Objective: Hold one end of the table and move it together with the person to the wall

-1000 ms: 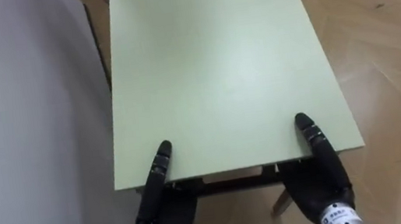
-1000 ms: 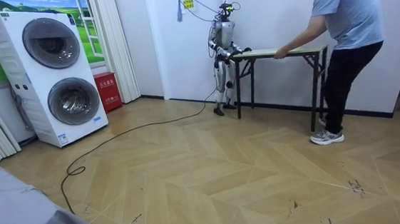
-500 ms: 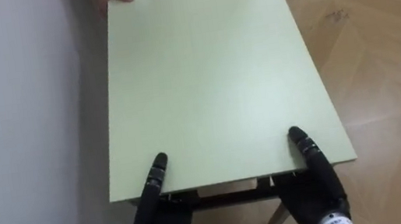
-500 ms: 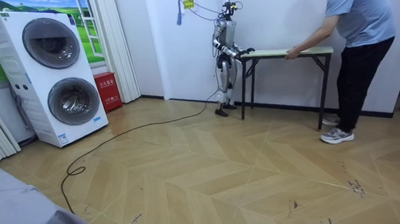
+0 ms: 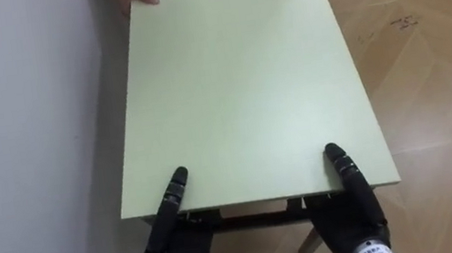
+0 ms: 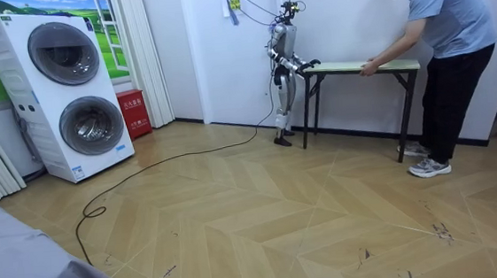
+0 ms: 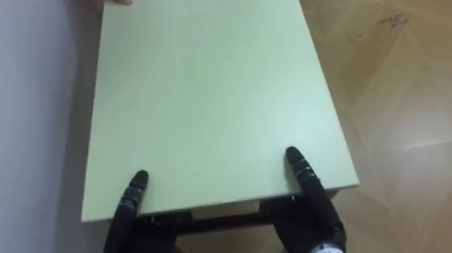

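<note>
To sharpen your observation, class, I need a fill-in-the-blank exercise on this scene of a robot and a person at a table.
The table top is pale ___.
Seen from the robot, the person holds its ___ end.
The robot's left hand and right hand are at its ___ end.
The wall runs along the robot's ___ side.
Missing words: green; far; near; left.

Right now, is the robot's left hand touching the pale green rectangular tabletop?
Touching. Left eye view: the left hand lies on the tabletop at its near edge.
</note>
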{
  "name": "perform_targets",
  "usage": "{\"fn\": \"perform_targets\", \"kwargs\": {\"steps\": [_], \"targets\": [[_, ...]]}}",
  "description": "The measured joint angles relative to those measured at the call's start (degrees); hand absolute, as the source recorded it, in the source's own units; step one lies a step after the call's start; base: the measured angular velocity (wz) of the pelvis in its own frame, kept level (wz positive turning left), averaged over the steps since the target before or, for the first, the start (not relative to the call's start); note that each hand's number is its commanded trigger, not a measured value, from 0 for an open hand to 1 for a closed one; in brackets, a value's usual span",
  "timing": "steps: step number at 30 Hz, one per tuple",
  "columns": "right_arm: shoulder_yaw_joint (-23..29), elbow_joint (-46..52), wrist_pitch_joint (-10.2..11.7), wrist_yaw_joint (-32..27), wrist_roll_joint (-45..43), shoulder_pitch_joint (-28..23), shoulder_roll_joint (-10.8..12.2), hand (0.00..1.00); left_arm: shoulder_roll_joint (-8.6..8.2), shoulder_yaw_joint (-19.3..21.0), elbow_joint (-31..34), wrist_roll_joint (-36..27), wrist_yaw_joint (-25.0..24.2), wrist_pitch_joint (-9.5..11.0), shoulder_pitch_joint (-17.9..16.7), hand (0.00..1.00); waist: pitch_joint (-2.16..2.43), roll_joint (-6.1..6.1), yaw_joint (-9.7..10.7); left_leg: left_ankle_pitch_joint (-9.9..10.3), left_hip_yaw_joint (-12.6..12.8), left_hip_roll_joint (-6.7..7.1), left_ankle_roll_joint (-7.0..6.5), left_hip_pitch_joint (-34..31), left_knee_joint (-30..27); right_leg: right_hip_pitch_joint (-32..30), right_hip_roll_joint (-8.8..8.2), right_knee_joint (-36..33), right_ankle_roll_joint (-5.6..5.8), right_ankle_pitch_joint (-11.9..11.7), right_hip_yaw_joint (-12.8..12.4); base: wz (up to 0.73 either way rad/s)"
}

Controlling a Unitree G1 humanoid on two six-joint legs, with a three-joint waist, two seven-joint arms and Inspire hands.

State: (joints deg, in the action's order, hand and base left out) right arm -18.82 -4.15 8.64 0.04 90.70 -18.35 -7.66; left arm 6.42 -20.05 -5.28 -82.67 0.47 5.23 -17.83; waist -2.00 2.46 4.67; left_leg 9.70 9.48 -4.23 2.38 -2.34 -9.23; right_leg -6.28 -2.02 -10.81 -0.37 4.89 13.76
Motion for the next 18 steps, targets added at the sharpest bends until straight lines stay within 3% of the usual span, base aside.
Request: {"fn": "perform_targets", "kwargs": {"steps": [3, 8, 18], "targets": [[0.06, 0.00, -0.04, 0.00, 0.20, -0.23, 0.00, 1.00, 0.00, -0.11, -0.13, 0.13, 0.00, 0.00, -0.02, 1.00, -0.02, -0.03, -0.25, 0.35, 1.46, 0.14, -0.57, 0.49, 0.03, 0.19, -0.20, 0.00, 0.05, 0.03, 0.20, -0.07], [0.13, -0.02, -0.08, 0.00, 0.20, -0.29, -0.09, 1.00, -0.08, -0.26, -0.36, 0.21, 0.00, 0.01, -0.03, 1.00, -0.02, -0.04, -0.14, 0.41, 1.62, 1.01, -0.67, 0.69, 0.04, 0.21, -0.95, 0.03, 0.72, 0.46, 0.35, -0.03], [0.43, -2.50, -0.09, 1.40, 0.27, -0.79, 0.44, 1.00, -0.63, -0.36, -1.67, 2.38, -0.10, -0.15, -0.82, 1.00, -0.08, -0.28, -0.35, 0.51, 1.71, 0.98, -0.85, 0.97, 0.24, 0.47, -0.87, 0.07, 0.77, 0.50, 0.36, 0.00]]}}
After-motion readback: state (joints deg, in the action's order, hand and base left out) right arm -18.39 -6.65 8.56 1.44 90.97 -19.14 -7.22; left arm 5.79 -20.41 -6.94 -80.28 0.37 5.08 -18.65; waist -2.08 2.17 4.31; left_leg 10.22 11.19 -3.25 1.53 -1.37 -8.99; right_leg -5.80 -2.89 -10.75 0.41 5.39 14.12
